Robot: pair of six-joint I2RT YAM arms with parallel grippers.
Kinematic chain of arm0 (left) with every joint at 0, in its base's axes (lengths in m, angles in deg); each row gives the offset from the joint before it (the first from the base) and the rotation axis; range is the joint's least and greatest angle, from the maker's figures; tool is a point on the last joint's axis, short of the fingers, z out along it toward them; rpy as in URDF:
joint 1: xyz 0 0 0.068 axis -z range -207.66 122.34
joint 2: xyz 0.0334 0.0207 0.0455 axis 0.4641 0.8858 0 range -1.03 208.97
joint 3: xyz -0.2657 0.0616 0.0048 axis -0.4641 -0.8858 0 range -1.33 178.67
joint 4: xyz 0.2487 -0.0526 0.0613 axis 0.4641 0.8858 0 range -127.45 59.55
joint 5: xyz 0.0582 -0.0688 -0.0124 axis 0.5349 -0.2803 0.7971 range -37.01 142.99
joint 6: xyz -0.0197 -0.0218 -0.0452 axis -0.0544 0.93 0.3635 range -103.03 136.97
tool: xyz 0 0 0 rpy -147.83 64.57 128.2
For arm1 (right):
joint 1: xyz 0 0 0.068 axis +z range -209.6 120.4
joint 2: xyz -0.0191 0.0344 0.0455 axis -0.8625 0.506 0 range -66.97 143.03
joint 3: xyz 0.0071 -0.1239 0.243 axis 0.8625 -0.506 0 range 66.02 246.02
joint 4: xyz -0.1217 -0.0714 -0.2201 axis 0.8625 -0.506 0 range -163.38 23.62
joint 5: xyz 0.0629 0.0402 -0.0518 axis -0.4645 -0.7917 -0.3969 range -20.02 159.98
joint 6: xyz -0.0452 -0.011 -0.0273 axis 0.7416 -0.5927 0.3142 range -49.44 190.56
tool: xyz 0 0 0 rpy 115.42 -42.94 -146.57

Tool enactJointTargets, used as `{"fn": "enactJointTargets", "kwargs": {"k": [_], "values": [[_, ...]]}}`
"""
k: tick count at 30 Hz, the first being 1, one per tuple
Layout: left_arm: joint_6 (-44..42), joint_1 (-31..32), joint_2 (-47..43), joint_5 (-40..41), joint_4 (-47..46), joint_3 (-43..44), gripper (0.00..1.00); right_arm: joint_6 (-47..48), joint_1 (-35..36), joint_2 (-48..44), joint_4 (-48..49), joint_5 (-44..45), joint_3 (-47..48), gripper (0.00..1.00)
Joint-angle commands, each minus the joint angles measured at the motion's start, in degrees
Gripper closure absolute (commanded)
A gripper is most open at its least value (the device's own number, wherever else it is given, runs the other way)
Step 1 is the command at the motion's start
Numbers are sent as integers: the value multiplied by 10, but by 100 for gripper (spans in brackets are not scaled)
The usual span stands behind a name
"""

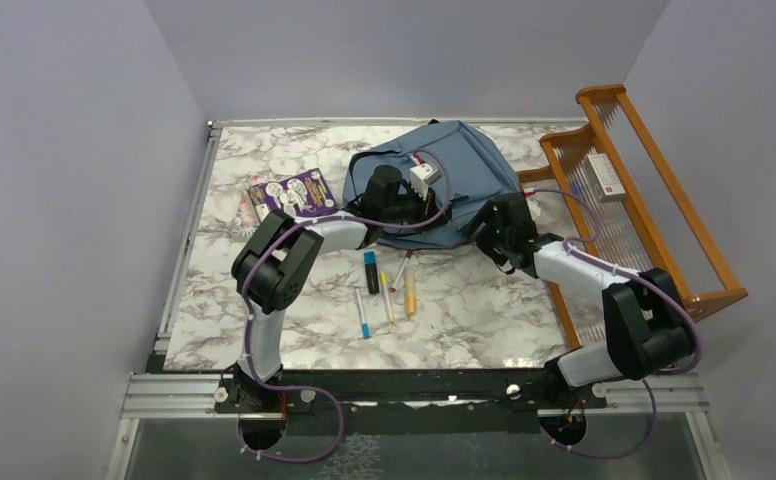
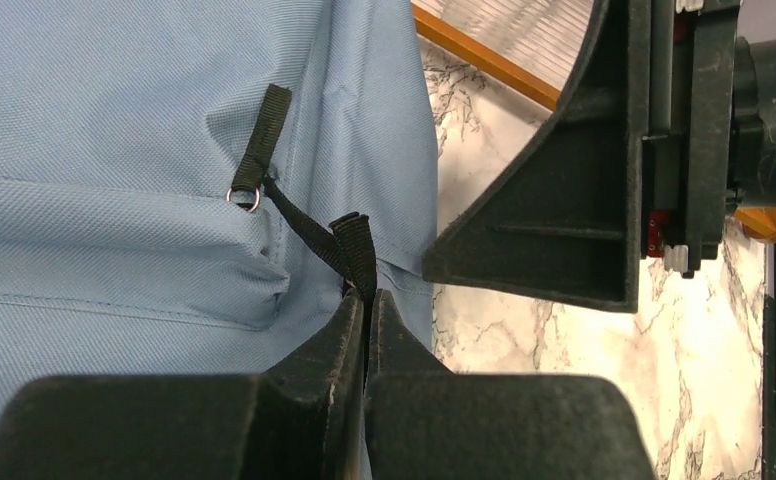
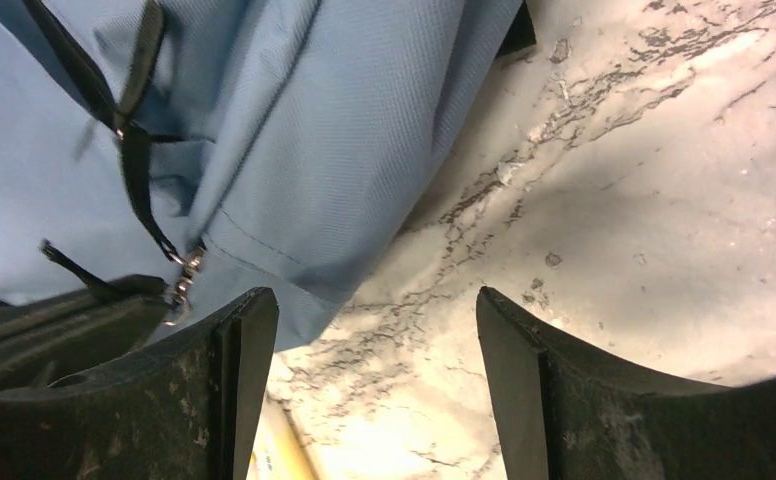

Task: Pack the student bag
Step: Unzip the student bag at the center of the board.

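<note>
I have the student bag [image 1: 464, 160] lying flat at the far middle of the surface [image 1: 464, 310], front pocket up. Its rounded end points toward the far edge and its straighter edge faces the near side. I read the long axis as running near to far, tipped a little to the right, though both arms cover too much for me to be sure.

My left hand [image 2: 366, 300] is closed tight, pinching a black strap [image 2: 356, 250] that comes off a small metal ring on the bag's front. My right hand [image 3: 374, 310] stands wide open and holds nothing. It hangs over the bag's near right edge, with blue fabric under its left finger and bare marble under the right.

Several pens [image 1: 386, 288] lie near the bag on its near side. A purple booklet [image 1: 302, 192] lies to its left, and the orange wooden rack [image 1: 654, 150] stands at the right.
</note>
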Motion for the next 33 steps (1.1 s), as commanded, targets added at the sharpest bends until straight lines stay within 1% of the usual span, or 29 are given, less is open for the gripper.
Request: {"fn": "enactJointTargets", "kwargs": {"k": [1,4,10,13,14,16,19,21,23,28,33], "values": [[-5,9,-25,-13,-11,-5,100,-66,-12,6,64,-12,2,23],[-4,12,-25,-15,-11,-6,100,-81,-27,21,96,-33,-3,26],[-2,12,-26,-17,-11,-9,100,-91,-44,49,143,-53,-14,36],[-1,12,-26,-20,-11,-8,100,-92,-54,64,155,-62,-15,43],[-1,11,-25,-21,-11,-8,100,-91,-57,68,159,-63,-16,47],[-1,12,-25,-21,-11,-8,100,-90,-63,75,166,-64,-18,59],[-1,11,-27,-15,-10,-10,100,-87,-72,80,175,-66,-23,79],[-1,10,-29,-6,-10,-14,100,-86,-76,80,176,-62,-26,90],[1,5,-33,0,-10,-20,100,-85,-79,78,176,-55,-27,99],[7,-15,-49,9,-10,-41,100,-79,-85,74,173,-39,-29,99],[11,-49,-80,9,-10,-66,100,-74,-88,71,168,-31,-29,99]]}}
